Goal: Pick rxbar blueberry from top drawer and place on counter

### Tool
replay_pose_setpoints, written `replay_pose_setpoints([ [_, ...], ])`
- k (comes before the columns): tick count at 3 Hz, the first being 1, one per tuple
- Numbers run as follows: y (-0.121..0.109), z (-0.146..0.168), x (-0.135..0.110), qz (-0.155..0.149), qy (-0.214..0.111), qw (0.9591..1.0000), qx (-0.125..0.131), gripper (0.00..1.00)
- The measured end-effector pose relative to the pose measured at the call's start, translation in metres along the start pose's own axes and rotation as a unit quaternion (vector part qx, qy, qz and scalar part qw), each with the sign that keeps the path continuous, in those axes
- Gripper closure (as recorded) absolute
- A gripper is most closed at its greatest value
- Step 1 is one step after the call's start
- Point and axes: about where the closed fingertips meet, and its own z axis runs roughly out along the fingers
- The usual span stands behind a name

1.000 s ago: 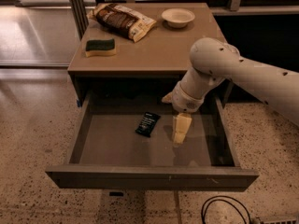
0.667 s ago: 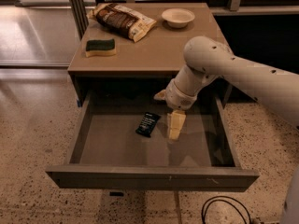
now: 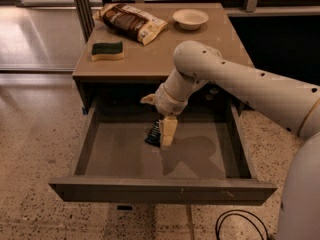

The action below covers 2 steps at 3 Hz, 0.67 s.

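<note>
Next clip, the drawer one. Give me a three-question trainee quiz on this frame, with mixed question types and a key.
1. True or false: the rxbar blueberry lies on the counter.
2. Where is the claw? A) above the counter B) down in the open top drawer, right at the bar C) out of view
3. Fill in: on the counter sit a snack bag, a bowl and a ____.
Key: 1 false, it lies in the drawer. 2 B. 3 sponge.
</note>
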Motion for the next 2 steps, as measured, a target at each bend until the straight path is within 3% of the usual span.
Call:
replay_pose_setpoints([
  [1, -0.008, 0.027, -0.019, -0.039, -0.001, 0.9992, 0.006, 0.00],
  [2, -0.011, 0.044, -0.031, -0.060, 0.001, 0.9981, 0.016, 0.00],
])
